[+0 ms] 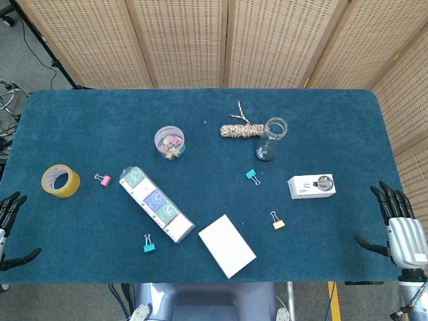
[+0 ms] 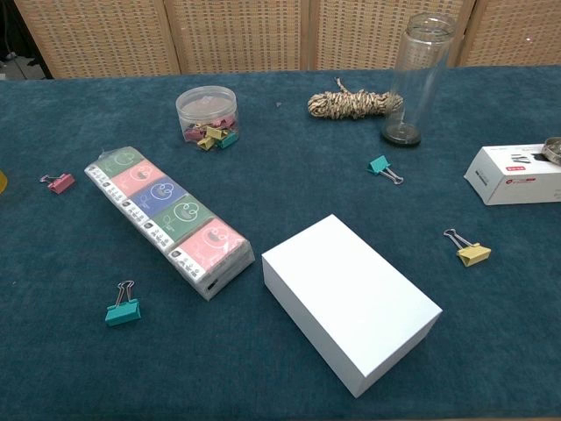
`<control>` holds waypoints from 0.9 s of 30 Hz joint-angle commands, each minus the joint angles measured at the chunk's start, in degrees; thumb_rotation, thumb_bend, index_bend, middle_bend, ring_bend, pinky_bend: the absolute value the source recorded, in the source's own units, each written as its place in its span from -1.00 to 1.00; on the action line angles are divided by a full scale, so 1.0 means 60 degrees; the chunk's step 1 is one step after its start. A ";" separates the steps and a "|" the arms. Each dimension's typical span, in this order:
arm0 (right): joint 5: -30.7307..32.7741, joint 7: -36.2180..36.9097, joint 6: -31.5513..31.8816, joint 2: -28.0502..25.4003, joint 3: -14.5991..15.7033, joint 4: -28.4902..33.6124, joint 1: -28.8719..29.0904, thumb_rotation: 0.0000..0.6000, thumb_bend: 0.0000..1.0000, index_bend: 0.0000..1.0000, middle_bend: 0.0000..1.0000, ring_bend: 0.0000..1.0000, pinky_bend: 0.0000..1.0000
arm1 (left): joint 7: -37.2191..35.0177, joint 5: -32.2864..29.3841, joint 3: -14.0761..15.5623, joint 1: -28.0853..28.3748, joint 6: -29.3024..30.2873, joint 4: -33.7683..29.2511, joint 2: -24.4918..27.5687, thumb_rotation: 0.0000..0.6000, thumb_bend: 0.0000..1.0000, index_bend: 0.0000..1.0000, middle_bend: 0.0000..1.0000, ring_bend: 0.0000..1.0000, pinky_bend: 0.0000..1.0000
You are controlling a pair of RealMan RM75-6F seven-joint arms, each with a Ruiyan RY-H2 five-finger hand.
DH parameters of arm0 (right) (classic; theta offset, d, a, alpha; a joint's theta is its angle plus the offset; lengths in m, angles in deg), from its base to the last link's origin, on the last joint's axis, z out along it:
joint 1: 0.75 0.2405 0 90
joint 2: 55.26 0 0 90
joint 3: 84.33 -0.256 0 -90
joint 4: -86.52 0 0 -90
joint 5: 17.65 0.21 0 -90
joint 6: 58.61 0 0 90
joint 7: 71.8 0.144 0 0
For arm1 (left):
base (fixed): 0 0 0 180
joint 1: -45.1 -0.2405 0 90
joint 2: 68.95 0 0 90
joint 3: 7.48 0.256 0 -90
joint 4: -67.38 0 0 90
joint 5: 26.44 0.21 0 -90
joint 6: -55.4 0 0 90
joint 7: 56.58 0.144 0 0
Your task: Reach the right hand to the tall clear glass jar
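The tall clear glass jar (image 1: 271, 138) (image 2: 419, 77) stands upright and lidless on the blue table, right of centre toward the far side. My right hand (image 1: 399, 226) hovers at the table's near right corner, fingers spread and empty, well apart from the jar. My left hand (image 1: 9, 227) sits at the near left edge, fingers apart, holding nothing. Neither hand shows in the chest view.
A twine bundle (image 1: 241, 129) lies just left of the jar. A small white box with a metal disc (image 1: 311, 185) sits between jar and right hand. Binder clips (image 1: 277, 221), a white box (image 1: 227, 245), a packet strip (image 1: 156, 203), a clip tub (image 1: 170, 142) and tape roll (image 1: 61, 180) are scattered.
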 commanded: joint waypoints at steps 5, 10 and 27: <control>0.0016 -0.0084 -0.0100 0.0037 0.0029 -0.0033 0.0034 1.00 -1.00 -0.94 -1.00 -1.00 -1.00 | 0.0030 -0.0014 -0.0016 0.0004 0.0000 -0.0006 -0.0004 1.00 -0.77 -1.00 -1.00 -1.00 -1.00; 0.0054 -0.0118 -0.0222 0.0103 0.0023 -0.0117 0.0099 1.00 -1.00 -0.92 -1.00 -1.00 -1.00 | -0.0014 0.0100 0.0012 0.0051 -0.0059 -0.0029 0.0039 1.00 -0.77 -1.00 -1.00 -1.00 -1.00; 0.1052 -0.0227 -0.2500 0.0672 -0.0825 -0.0934 0.1782 1.00 -0.80 -0.49 -1.00 -1.00 -1.00 | -0.0461 -0.0005 -0.0033 0.0102 -0.0113 0.0012 0.0217 1.00 -0.77 -1.00 -1.00 -1.00 -1.00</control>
